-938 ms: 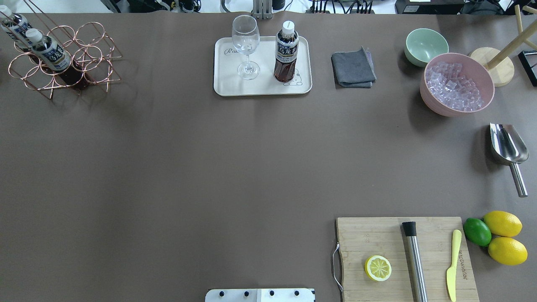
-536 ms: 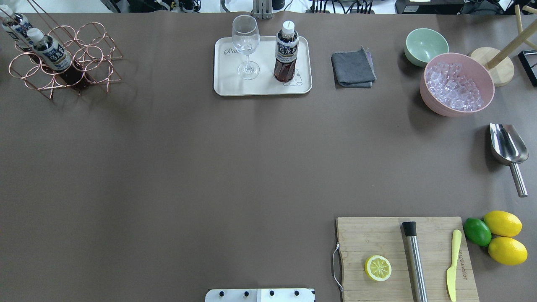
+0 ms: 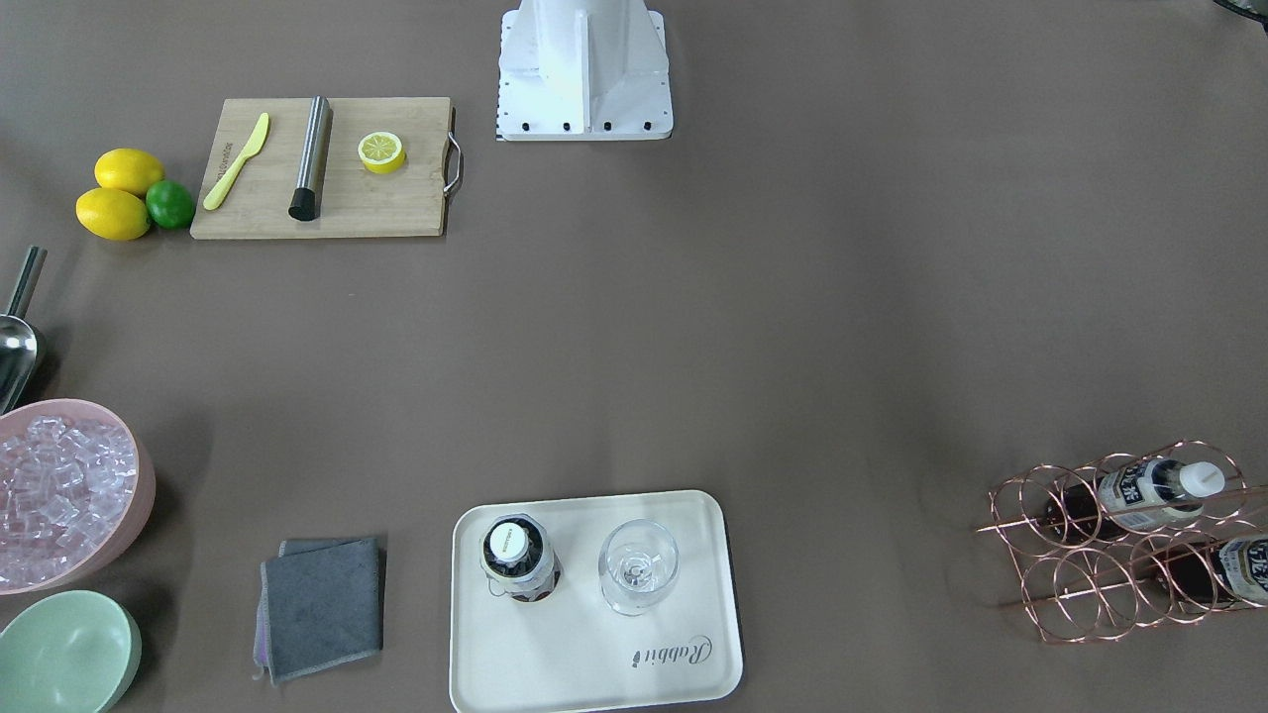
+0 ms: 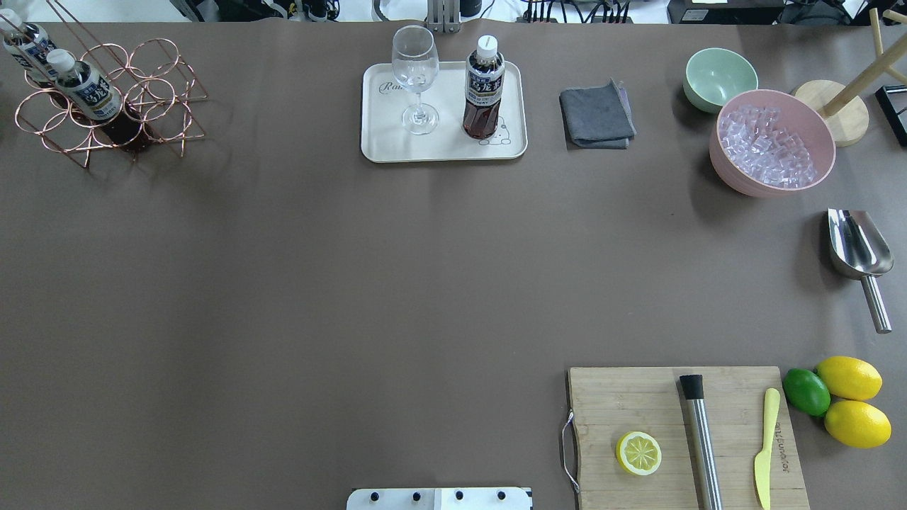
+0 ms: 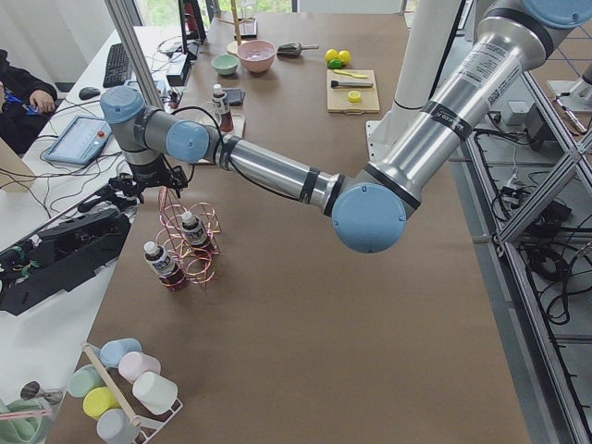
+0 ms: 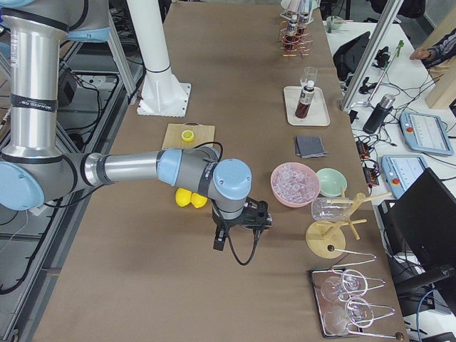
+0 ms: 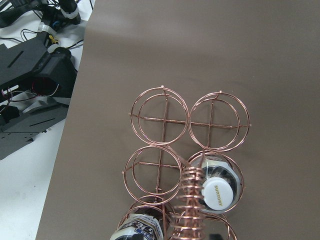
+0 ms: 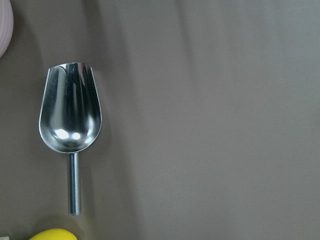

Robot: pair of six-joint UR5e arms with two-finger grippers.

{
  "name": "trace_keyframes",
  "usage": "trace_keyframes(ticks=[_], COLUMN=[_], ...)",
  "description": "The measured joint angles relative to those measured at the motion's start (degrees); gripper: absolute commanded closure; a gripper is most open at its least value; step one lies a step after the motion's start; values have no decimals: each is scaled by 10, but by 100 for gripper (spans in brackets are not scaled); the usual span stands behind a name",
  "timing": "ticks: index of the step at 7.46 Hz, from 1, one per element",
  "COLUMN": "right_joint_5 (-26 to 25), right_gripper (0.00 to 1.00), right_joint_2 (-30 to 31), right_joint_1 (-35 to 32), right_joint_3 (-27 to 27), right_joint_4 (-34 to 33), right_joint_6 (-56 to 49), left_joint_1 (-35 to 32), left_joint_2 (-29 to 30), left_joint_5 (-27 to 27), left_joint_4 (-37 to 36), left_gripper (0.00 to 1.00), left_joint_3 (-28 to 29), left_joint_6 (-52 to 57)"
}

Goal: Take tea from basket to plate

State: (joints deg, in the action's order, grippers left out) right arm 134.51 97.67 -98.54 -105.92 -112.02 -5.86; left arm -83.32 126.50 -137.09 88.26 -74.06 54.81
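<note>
One tea bottle [image 4: 484, 88] stands upright on the cream plate [image 4: 382, 138], beside a clear stemmed glass [image 4: 415, 78]. The bottle [image 3: 515, 558] and the plate [image 3: 594, 663] also show in the front view. Two more tea bottles [image 4: 86, 91] [image 4: 25, 44] stand in the copper wire basket [image 4: 152, 95] at the far left. The left wrist view looks straight down on the basket [image 7: 160, 120] and one white cap [image 7: 218, 193]. My left gripper [image 5: 153, 188] hangs by the basket's handle; I cannot tell its state. My right gripper [image 6: 239, 226] hangs near the lemons; it is open.
A grey cloth [image 4: 596, 115], a mint bowl [image 4: 719, 76] and a pink bowl of ice [image 4: 771, 142] lie right of the plate. A steel scoop [image 4: 859, 248] lies at the right edge. A cutting board [image 4: 638, 404] with a lemon half, muddler and knife is at the near right.
The basket and its two bottles have shifted very slightly in the overhead view. Nothing else has moved.
</note>
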Motion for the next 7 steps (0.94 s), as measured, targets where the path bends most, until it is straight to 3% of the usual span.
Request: trace_keyframes(ticks=[3, 5, 7], right_joint_5=[-2, -13, -17], right_gripper=[0, 0, 0], right_joint_2=[15, 14, 13], right_joint_1=[-3, 4, 5], right_joint_3=[28, 49, 57], right_joint_4=[13, 27, 29], right_joint_6=[0, 0, 1], left_joint_1=[-16, -35, -47], left_joint_2=[-10, -47, -93], left_joint_5=[4, 52, 88], left_joint_4=[0, 1, 7], left_gripper=[2, 2, 2], left_joint_3=[-49, -134, -180], left_joint_6=[-94, -270, -522])
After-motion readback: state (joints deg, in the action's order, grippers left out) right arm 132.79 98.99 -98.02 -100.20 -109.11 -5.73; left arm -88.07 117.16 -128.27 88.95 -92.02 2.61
